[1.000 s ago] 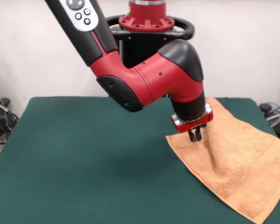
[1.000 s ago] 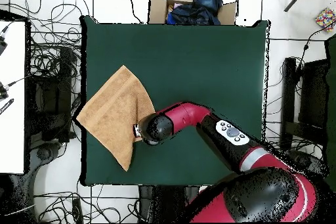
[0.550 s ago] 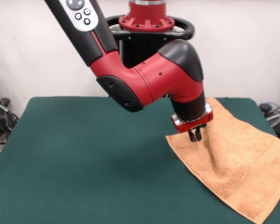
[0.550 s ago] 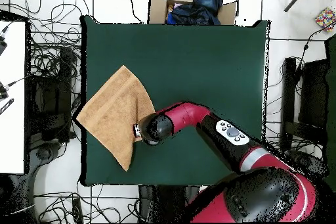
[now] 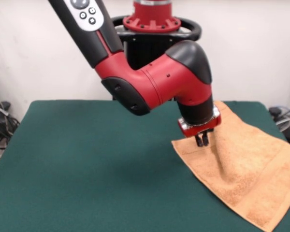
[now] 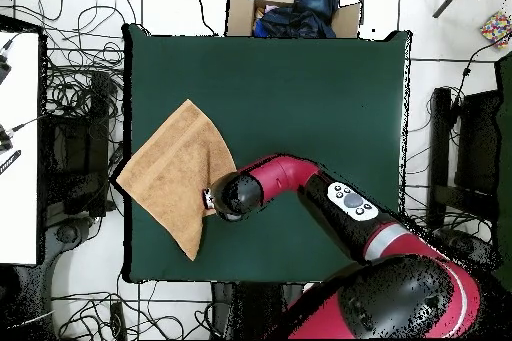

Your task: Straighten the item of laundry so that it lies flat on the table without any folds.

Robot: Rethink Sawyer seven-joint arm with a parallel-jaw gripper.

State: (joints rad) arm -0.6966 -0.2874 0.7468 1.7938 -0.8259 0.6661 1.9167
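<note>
towel [image 5: 241,169] overhanging table [image 5: 87,169] edge, gripper [image 5: 202,140] at its inner corner

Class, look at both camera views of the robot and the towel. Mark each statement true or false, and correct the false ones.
1. The orange towel lies wholly within the green table. False: in the overhead view one corner hangs past the table's edge.
2. The gripper is at the towel's edge nearest the table's middle. True.
3. A cardboard box with dark items sits beyond the table. True.
4. The towel lies square to the table's edges. False: it lies at an angle.
5. The towel is blue. False: it is light orange.
</note>
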